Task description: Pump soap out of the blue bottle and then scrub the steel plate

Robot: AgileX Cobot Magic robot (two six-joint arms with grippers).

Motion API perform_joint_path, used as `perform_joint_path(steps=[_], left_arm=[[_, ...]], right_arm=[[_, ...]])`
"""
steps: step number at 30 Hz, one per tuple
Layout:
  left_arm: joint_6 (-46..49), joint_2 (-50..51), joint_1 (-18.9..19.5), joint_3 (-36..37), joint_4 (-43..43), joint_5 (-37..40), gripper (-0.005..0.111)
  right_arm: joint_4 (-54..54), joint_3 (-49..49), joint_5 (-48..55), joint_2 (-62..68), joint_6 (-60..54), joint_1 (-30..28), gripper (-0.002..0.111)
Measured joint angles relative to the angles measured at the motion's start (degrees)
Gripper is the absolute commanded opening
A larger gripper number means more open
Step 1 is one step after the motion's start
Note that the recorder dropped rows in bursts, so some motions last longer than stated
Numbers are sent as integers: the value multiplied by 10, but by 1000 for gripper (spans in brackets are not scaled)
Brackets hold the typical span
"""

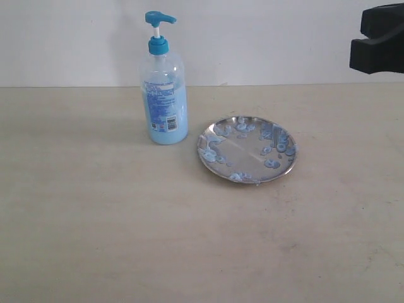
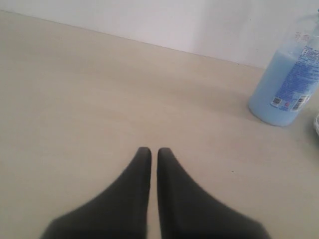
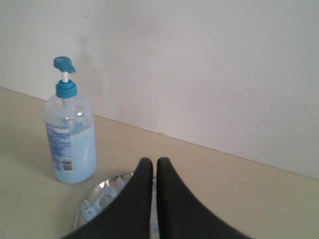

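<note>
Both grippers are closed on nothing: the left gripper [image 2: 150,152] hangs over bare table [image 2: 99,99], and the right gripper [image 3: 151,162] has its tips pressed together. Just beneath and beyond the right tips lies the steel plate [image 3: 99,196], dotted with soap [image 1: 209,154]. To the left of the plate stands the blue bottle [image 3: 70,144], upright and untouched. Pumping looks done, so scrubbing seems next. That calls for lowering the right gripper onto the plate, though no scrubber is in sight.

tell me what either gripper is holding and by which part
Nothing. The left gripper and right gripper are shut and bare; the blue bottle stands free.
</note>
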Motion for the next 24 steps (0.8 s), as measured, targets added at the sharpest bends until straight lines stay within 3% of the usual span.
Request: perform_joint_path(steps=[12, 17, 24], left_arm=[[0, -3, -1, 0, 1, -53, 4], [0, -220, 48, 1, 5, -67, 4], [0, -201, 52, 1, 3, -71, 4]], right_arm=[[0, 0, 17, 0, 0, 0, 0], [0, 1, 17, -1, 0, 0, 0], [9, 5, 15, -2, 2, 0, 0]])
